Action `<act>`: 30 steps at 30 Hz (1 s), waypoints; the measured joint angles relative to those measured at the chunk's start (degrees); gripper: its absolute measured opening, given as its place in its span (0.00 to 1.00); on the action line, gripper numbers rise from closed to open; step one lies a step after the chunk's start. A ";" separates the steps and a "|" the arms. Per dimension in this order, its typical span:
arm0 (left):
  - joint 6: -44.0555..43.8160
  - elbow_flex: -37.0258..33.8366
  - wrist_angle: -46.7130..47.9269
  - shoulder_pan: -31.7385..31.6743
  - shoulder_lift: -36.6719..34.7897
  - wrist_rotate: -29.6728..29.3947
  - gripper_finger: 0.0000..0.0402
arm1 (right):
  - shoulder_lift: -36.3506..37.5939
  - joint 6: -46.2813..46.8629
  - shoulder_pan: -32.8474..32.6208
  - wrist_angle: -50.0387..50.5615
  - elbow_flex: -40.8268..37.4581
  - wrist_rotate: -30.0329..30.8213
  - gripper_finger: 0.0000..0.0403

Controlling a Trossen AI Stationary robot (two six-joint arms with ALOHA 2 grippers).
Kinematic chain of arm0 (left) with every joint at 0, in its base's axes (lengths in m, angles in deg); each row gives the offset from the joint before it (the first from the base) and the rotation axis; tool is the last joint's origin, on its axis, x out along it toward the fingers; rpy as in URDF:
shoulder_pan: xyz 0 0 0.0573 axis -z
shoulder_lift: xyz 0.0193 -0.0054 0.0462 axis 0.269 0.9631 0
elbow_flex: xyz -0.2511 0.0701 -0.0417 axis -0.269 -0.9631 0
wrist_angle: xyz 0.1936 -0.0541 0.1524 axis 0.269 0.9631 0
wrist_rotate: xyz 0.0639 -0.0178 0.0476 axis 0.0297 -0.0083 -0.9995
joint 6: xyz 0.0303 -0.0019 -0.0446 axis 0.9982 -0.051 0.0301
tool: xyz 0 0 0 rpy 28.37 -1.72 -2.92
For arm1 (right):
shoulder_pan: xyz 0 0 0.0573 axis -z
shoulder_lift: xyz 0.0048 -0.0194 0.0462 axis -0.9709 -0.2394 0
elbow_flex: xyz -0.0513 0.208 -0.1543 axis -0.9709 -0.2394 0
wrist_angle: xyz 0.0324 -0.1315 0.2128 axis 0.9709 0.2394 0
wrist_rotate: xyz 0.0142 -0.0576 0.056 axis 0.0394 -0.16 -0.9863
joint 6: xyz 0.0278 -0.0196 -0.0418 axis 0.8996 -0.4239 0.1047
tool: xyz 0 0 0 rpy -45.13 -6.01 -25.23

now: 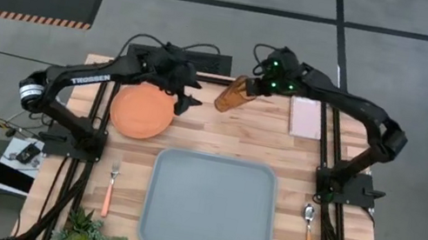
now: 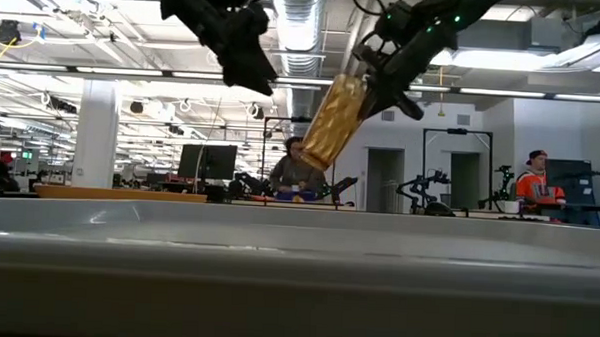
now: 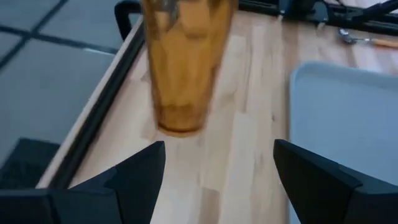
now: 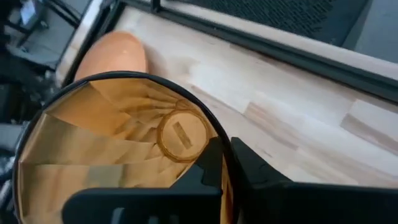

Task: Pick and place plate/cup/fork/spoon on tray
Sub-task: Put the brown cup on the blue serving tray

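Carrying the cup (image 1: 233,94) is the step in hand: the right hand (image 1: 261,85) grips it by the rim, one finger inside the mouth and one outside, and holds it tilted in the air above the far edge of the bench (image 1: 220,134), clear of the wood. The left hand (image 1: 189,99) hangs close by on the cup's left, over the plate's (image 1: 142,113) far right side, its fingers spread and holding nothing.

The tray (image 1: 211,206) sits at the middle of the near edge and carries nothing. The plate lies flat toward the far left corner. The fork (image 1: 110,187) lies left of the tray, the spoon (image 1: 309,228) right of it, each apart from the rim. By my judgement only this first item is under way; three are untouched.

The next move calls for bringing the cup to the left hand and letting that hand grip it before release. The tilt is the risk: set down crooked, it may topple.

A pink pad (image 1: 305,117) lies near the far right corner, a small plant (image 1: 82,229) at the near left corner. Beyond is an open workshop with seated people (image 2: 298,168).
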 joint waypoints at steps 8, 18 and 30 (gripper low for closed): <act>-2.34 0.09 -11.22 3.27 5.76 1.62 0.80 | 0.95 -0.34 -3.37 1.51 -0.02 -0.85 0.05; -5.26 7.52 -12.69 4.15 10.70 2.73 0.85 | 0.83 -0.30 -6.40 -0.15 -0.02 -0.72 0.04; -6.26 8.96 -11.94 4.46 10.57 5.60 0.85 | 0.83 -1.16 -6.70 -2.47 -0.02 -2.74 0.04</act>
